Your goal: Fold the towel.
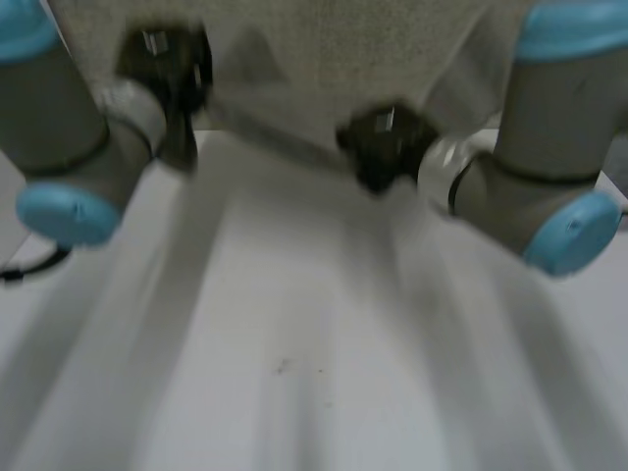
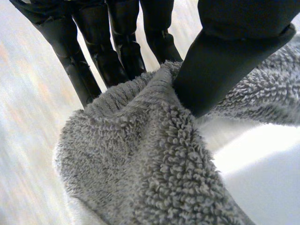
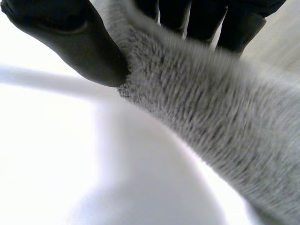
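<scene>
Pinching a bunched fold of the grey towel (image 2: pixel 150 164) between thumb and fingers, the left hand (image 2: pixel 220 65) clamps its near edge; the right hand (image 3: pixel 75 42) nips the same edge farther along. The towel is held in the air above the white tabletop (image 1: pixel 294 343). Both holds look shallow, so the thick pile may slip out, or an uneven pull may skew the fold. The smooth tabletop would likely let the cloth slide.

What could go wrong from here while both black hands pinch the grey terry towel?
1. The right hand pinches the grey terry towel only near its edge, so the cloth might slip free.
2. The left hand holds a bunched-up part, so the fold may come out creased or skewed on the white table.
</scene>
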{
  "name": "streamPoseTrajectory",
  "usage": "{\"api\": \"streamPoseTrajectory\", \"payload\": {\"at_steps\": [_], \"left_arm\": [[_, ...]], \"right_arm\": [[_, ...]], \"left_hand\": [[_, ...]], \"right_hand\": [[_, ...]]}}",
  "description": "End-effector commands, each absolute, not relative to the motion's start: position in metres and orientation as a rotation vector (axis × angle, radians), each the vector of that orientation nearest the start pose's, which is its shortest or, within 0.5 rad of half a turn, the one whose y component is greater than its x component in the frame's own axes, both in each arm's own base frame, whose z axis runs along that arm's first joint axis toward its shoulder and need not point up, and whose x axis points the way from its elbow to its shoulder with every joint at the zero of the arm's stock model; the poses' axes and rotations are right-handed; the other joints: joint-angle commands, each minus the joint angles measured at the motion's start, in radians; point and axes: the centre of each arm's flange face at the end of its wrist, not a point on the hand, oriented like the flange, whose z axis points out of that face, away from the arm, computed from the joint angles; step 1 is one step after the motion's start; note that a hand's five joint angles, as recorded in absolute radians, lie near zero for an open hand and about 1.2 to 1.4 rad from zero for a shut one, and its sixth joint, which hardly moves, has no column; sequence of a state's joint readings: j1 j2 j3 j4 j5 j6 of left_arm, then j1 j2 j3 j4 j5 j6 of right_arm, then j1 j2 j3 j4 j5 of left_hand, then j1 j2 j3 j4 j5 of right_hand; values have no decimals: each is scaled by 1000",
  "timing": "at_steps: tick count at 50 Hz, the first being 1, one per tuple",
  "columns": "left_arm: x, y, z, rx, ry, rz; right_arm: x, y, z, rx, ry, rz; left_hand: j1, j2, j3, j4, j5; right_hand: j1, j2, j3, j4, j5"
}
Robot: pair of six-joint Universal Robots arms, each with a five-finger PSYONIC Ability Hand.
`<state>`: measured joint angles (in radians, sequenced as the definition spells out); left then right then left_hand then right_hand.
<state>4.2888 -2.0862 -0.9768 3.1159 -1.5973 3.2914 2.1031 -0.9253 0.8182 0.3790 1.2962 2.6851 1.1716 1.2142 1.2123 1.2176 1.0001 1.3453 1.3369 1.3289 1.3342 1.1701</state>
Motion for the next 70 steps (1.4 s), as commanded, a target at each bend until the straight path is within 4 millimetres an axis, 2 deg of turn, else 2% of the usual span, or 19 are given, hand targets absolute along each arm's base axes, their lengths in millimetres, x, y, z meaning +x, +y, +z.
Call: {"api": "streamPoseTrajectory", "payload": {"at_steps": [1, 3, 4, 6, 10, 12, 14, 15, 16, 17, 20, 25, 31, 35, 40, 47, 58, 65, 70], "left_arm": [[-264, -307, 179, 756, 2472, -2001], [-258, -304, 167, 778, 2476, -1955], [-253, -303, 163, 777, 2474, -1933], [-246, -304, 163, 757, 2470, -1927], [-238, -304, 172, 724, 2451, -1945], [-232, -303, 179, 700, 2438, -1958], [-229, -303, 182, 688, 2429, -1965], [-226, -303, 186, 674, 2419, -1974], [-226, -303, 186, 674, 2419, -1974], [-223, -302, 189, 662, 2412, -1979], [-218, -299, 191, 649, 2409, -1974], [-216, -290, 189, 652, 2422, -1957], [-213, -280, 183, 658, 2440, -1928], [-211, -272, 177, 666, 2449, -1912], [-208, -268, 183, 655, 2428, -1938], [-202, -262, 192, 630, 2404, -1964], [-203, -257, 192, 686, 2425, -1985], [-198, -262, 192, 658, 2421, -1980], [-193, -267, 194, 631, 2406, -1989]], "right_arm": [[331, -264, 181, -1427, 2050, -1515], [327, -263, 159, -1417, 2058, -1529], [327, -263, 159, -1417, 2058, -1529], [324, -264, 148, -1403, 2058, -1567], [318, -267, 144, -1388, 2075, -1592], [315, -268, 143, -1380, 2091, -1591], [308, -270, 147, -1366, 2110, -1598], [308, -270, 147, -1366, 2110, -1598], [305, -271, 153, -1360, 2109, -1615], [302, -273, 158, -1353, 2111, -1635], [297, -276, 164, -1339, 2111, -1658], [284, -287, 205, -1297, 2073, -1792], [285, -296, 241, -1315, 1976, -1848], [291, -298, 247, -1365, 1932, -1802], [303, -309, 238, -1477, 1884, -1729], [320, -334, 199, -1732, 1797, -1697], [334, -338, 145, -1957, 1642, -1585], [332, -329, 135, -2034, 1611, -1519], [332, -323, 134, -2067, 1577, -1499]], "left_hand": [[225, 182, 184, 179, 222], [225, 182, 184, 179, 222], [225, 182, 184, 179, 222], [225, 182, 184, 179, 222], [225, 182, 184, 179, 222], [225, 182, 184, 179, 222], [225, 182, 184, 179, 222], [225, 182, 184, 179, 222], [225, 182, 184, 179, 222], [225, 182, 184, 179, 222], [196, 153, 155, 150, 193], [193, 150, 152, 147, 190], [166, 124, 126, 120, 163], [152, 109, 111, 106, 149], [119, 77, 79, 73, 116], [29, -14, -12, -18, 26], [-30, -73, -71, -76, -33], [-54, -96, -95, -100, -57], [-54, -96, -95, -100, -57]], "right_hand": [[51, 59, 67, 62, 52], [51, 59, 67, 62, 52], [51, 59, 67, 62, 52], [51, 59, 67, 62, 52], [51, 59, 67, 62, 52], [-30, -22, -14, -19, -30], [-494, -486, -478, -483, -493], [-497, -489, -481, -486, -496], [-852, -843, -835, -840, -851], [-1030, -1021, -1013, -1018, -1029], [-1043, -1035, -1027, -1032, -1042], [-1078, -1070, -1062, -1067, -1078], [-1046, -1038, -1030, -1035, -1045], [-1025, -1017, -1009, -1014, -1025], [-937, -929, -921, -926, -937], [-937, -929, -921, -926, -937], [-934, -926, -918, -923, -934], [-929, -920, -912, -918, -928], [-735, -726, -718, -724, -734]]}}
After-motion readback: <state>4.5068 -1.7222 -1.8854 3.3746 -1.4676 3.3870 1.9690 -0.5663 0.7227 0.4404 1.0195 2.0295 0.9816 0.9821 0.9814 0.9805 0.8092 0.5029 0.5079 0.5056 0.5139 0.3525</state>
